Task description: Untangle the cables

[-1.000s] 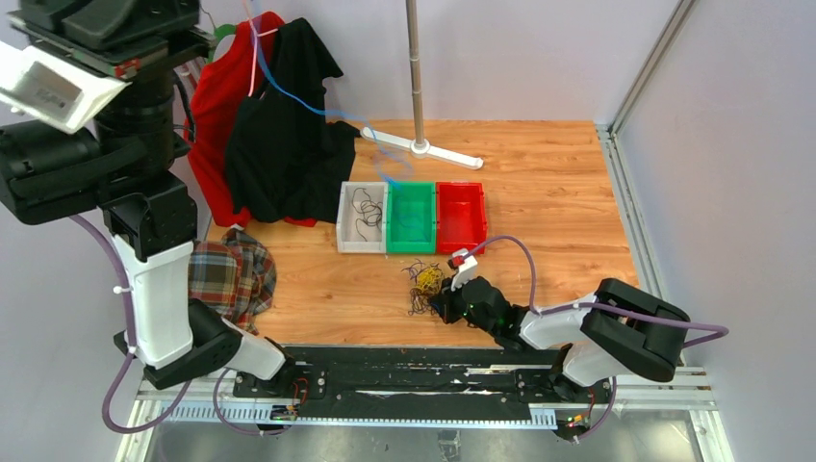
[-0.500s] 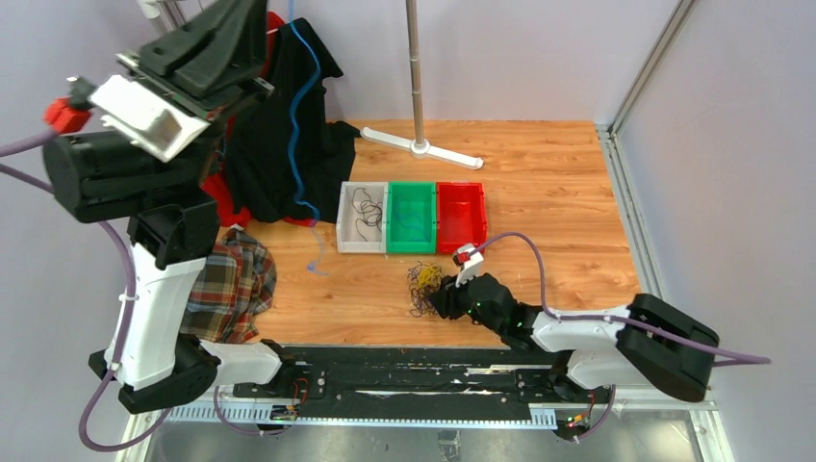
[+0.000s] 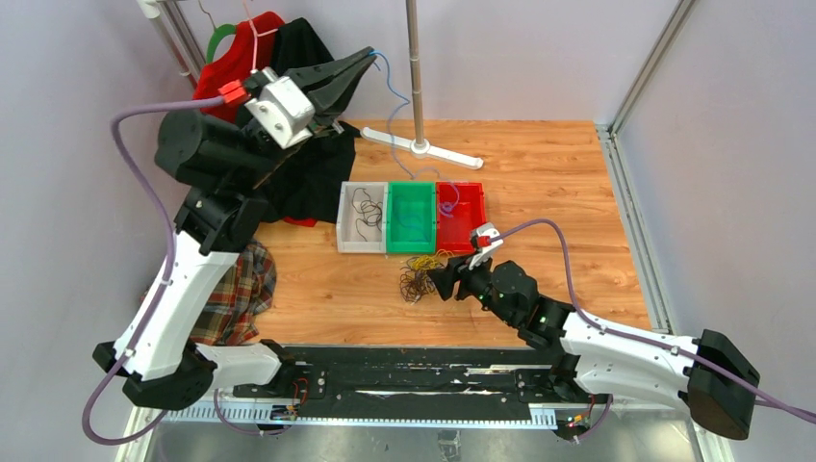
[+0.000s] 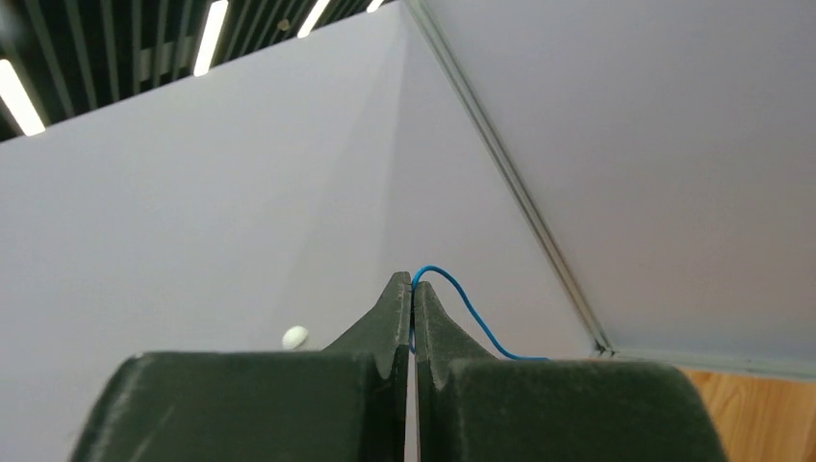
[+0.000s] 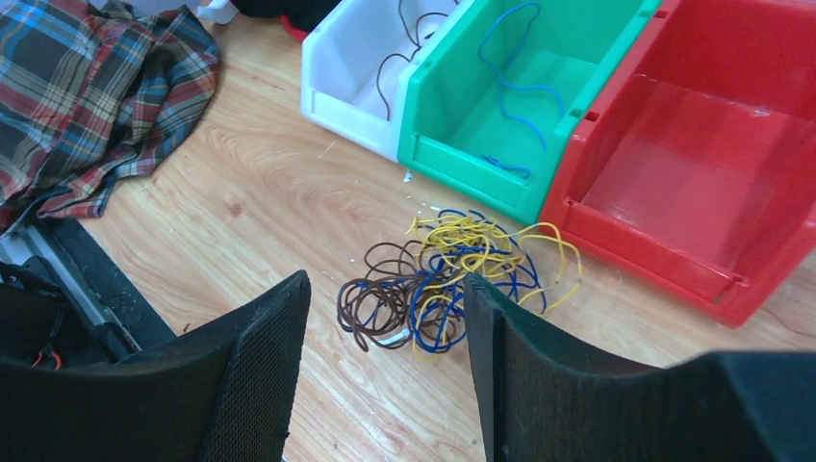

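Blue thin wire [image 4: 467,303]: top end pinched in left gripper [image 4: 412,284], fingers pressed together on it, arm raised high at far left. Strand hangs down; right wrist view shows another blue wire lying in green plastic bin [image 5: 462,164].

Step (judged): one strand drawn clear of the bundle, being delivered to its bin.

Tangle of yellow, blue and brown curly wires [image 5: 443,284] lies on wooden table [image 3: 558,192], just before the green bin.

Right gripper [image 5: 387,279]: spread wide, holding nothing, poised over tangle; contact cannot be told.

Next move (judged): left releases; right must single out one strand.
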Action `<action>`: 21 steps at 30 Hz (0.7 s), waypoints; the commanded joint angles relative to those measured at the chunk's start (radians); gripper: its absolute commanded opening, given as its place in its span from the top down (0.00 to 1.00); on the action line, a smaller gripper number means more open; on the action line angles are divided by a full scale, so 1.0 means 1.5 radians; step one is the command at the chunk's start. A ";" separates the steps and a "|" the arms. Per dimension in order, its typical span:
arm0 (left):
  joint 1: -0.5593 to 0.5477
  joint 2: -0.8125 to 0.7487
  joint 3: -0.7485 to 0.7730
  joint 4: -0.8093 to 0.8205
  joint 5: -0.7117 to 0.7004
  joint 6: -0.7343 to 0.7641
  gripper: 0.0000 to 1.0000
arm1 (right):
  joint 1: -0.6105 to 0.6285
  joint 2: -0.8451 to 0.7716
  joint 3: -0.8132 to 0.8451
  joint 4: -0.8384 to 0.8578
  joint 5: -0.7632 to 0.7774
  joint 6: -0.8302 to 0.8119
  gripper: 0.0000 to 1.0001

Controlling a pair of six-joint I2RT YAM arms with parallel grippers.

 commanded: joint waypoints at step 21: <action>-0.003 0.108 -0.069 -0.017 -0.072 0.047 1.00 | -0.010 -0.029 0.011 -0.051 0.110 -0.026 0.45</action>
